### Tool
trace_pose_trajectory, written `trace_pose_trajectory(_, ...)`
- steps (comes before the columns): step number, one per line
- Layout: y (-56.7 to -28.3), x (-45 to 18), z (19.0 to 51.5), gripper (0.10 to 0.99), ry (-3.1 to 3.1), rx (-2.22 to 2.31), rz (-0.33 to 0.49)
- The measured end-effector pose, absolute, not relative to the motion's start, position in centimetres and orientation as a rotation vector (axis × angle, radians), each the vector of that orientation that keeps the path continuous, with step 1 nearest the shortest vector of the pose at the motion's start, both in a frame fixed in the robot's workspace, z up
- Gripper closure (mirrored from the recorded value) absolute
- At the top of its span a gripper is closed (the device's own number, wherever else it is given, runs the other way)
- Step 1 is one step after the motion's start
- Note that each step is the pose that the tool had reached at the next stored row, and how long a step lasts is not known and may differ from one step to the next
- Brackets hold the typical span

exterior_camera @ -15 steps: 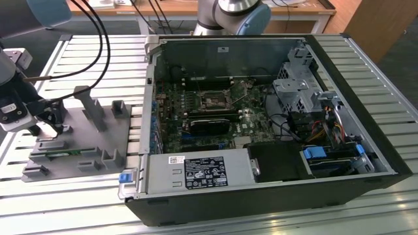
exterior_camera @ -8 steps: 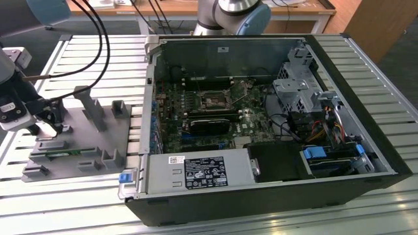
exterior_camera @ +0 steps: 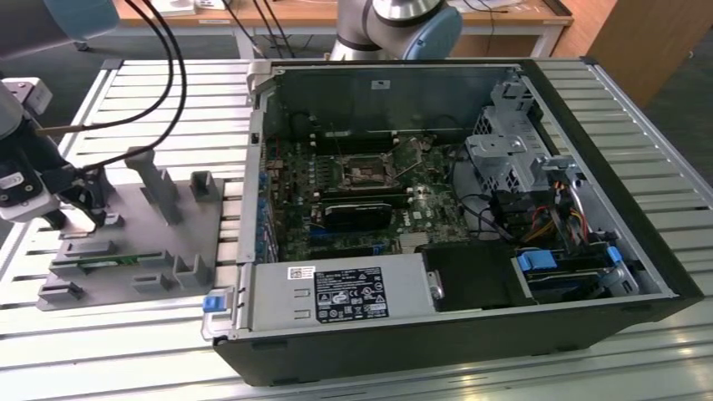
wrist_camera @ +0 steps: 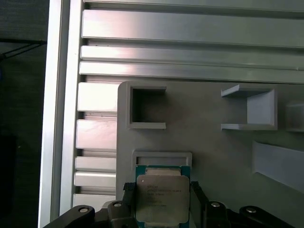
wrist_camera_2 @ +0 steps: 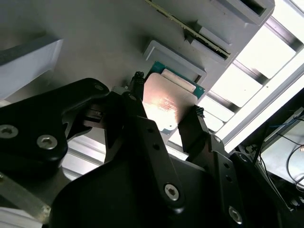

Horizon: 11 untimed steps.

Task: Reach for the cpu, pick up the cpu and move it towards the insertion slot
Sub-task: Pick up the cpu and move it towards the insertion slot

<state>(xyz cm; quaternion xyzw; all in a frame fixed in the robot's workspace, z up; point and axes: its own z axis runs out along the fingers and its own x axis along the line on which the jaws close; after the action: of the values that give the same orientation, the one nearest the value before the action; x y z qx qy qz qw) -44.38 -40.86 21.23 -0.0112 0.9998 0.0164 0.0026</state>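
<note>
The cpu (wrist_camera: 162,197), a small square chip with a silvery top and a green rim, sits between the two black fingers of my gripper (wrist_camera: 161,187). In both wrist views the fingertips (wrist_camera_2: 137,80) press against opposite edges of the cpu (wrist_camera_2: 167,100). It hangs just over the grey fixture (wrist_camera: 209,156); whether it still rests on it I cannot tell. In the exterior view my gripper (exterior_camera: 87,219) is low over the fixture (exterior_camera: 167,242) at the exterior view's left. The insertion slot (exterior_camera: 366,173) lies on the motherboard inside the open computer case, well off to the exterior view's right.
Upright grey posts (exterior_camera: 156,184) stand on the fixture beside the gripper, and a thin green strip (exterior_camera: 106,261) lies in one of its grooves. The case wall (exterior_camera: 259,167) rises between fixture and motherboard. A black card (exterior_camera: 356,215) sits near the socket. Cables (exterior_camera: 167,75) hang above.
</note>
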Motion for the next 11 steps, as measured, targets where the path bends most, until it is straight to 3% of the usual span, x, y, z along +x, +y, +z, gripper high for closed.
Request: trace_pose_trajectory(11,-40.86,-44.38,21.67,0.545,3.136,-0.035,0.051)
